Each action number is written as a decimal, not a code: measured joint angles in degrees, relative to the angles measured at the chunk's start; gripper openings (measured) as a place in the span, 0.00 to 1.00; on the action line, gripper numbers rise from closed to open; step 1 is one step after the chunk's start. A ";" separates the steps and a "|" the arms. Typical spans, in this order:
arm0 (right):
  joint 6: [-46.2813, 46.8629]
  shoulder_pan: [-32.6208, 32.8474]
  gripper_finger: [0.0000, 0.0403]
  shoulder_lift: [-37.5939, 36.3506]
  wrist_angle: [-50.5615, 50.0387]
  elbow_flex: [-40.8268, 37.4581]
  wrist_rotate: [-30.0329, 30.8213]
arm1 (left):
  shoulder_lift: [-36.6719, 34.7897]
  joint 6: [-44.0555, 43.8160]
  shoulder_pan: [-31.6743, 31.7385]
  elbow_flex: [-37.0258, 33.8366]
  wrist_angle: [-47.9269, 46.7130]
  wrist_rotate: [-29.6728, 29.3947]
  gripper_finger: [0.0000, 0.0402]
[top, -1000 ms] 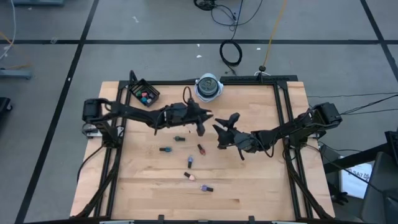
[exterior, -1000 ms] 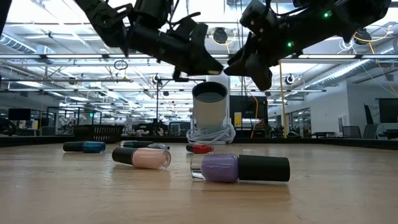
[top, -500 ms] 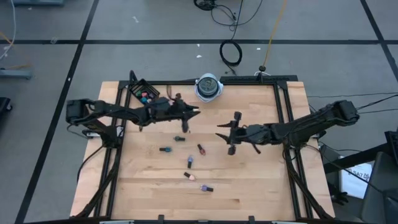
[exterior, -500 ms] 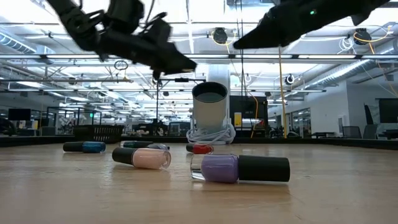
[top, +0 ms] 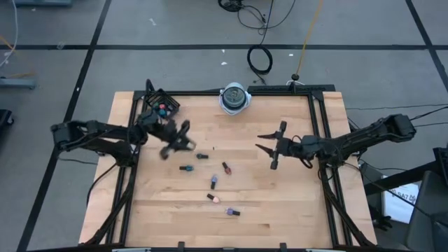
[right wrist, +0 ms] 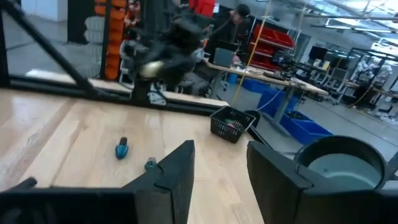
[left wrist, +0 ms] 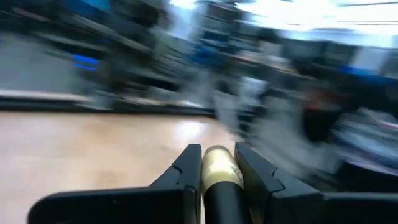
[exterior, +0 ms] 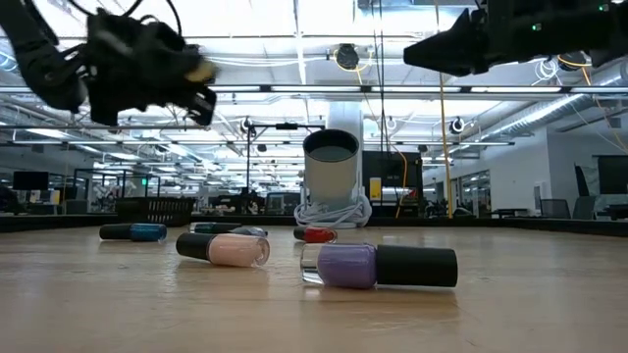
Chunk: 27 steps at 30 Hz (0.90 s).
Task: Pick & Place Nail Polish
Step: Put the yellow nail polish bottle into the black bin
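**Left gripper carrying one bottle; loose bottles lie on the table**

Nearest the low camera, a purple bottle with a dark cap lies on its side on the wooden table. Just behind it lie a pale pink bottle, a red one and a blue-teal one, all on their sides. From above, six loose bottles show scattered at mid-table, among them the teal one and the purple one.

The left gripper is raised above the table's left part, its fingers closed on a pale yellowish bottle with a dark cap. The right gripper hangs over the right half, well apart from the bottles, jaws parted and holding nothing.

Farther back, a small black basket at the far left corner contains several bottles. A round white-and-blue container stands at the far edge.
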 joint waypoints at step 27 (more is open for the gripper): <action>0.75 -0.55 0.33 -0.57 0.06 -0.36 -0.07 | -3.28 -12.05 14.72 -2.27 -26.04 -73.00 0.15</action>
